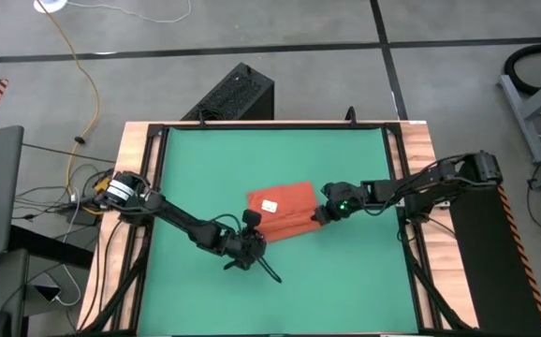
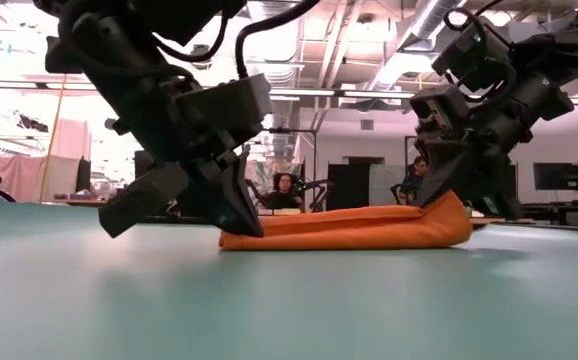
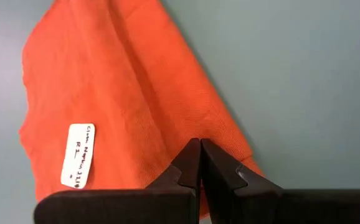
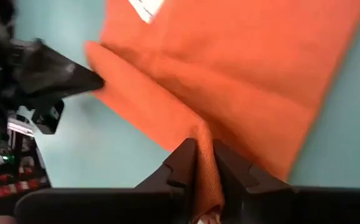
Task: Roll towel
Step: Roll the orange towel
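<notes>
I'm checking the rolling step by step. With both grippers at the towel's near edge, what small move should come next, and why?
Probably both grippers should carry the near edge a little over toward the far side. The right gripper is part open around a raised fold of the towel, and the left gripper is closed at the same edge, which lies doubled on the green mat, so the roll has barely begun.

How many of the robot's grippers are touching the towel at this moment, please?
2. The left gripper is shut on the towel at its near left edge; the right gripper pinches a fold at the towel's right end. The contact points are partly hidden by the fingers.
</notes>
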Controlling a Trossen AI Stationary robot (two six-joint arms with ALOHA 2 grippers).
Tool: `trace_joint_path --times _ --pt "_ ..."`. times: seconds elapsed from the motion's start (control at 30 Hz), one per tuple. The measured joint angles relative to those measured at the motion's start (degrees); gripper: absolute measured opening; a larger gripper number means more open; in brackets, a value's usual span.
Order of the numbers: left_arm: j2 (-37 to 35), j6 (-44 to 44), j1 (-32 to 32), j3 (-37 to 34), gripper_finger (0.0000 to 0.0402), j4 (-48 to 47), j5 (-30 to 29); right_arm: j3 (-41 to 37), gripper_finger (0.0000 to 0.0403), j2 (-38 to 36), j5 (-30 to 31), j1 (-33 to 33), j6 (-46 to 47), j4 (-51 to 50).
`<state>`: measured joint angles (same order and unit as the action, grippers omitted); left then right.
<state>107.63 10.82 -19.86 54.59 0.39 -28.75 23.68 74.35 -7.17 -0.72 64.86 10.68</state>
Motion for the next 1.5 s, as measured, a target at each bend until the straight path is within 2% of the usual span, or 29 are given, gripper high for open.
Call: trace_joint_path --times 0.23,0.43,0.6,0.73,0.93,1.07,1.23,1.33,1.4,1.5 --pt "0.0 -1.34 0.0 -1.97 0.0 -0.13 0.07 0.01 0.0072 -0.2 8.17 1.59 -16.11 5.31" --pt "-0.11 -3.65 0.0 -3.86 0.0 1.13 0.86 0.04 0.0073 -0.22 10.21 3.23 -19.26 2.17" --pt "-0.11 -4.08 0.0 -4.03 0.0 1.41 1.02 0.04 0.0076 -0.22 10.35 2.93 -22.49 4.21" --pt "-0.09 -4.06 0.0 -4.09 0.0 1.94 1.16 0.04 0.0099 -0.22 10.37 1.3 -25.06 3.2" --pt "-0.07 -4.08 0.0 -4.09 0.0 2.0 1.49 0.04 0.016 -0.22 10.35 -2.07 -27.84 3.12" --pt "-0.04 -4.0 0.0 -4.05 0.0 1.22 1.49 0.04 0.0184 -0.92 10.38 -3.18 -33.73 4.44" --pt "-0.13 -2.99 -0.08 -3.96 0.0 -1.96 1.34 0.0 0.0177 -3.83 14.06 1.06 -46.44 7.67" --pt "-0.17 -1.79 -0.39 -3.96 0.0 -2.27 0.94 -2.16 0.0164 -4.22 18.33 5.81 -53.93 15.16" --pt "-0.31 -0.96 -0.39 -3.98 0.0 -2.44 1.1 -3.98 0.0152 -3.28 21.34 8.27 -56.23 20.24" --pt "-0.72 -0.09 -0.31 -4.02 0.0 -3.36 0.86 -6.87 0.0129 -0.94 22.24 10.24 -56.66 25.83"
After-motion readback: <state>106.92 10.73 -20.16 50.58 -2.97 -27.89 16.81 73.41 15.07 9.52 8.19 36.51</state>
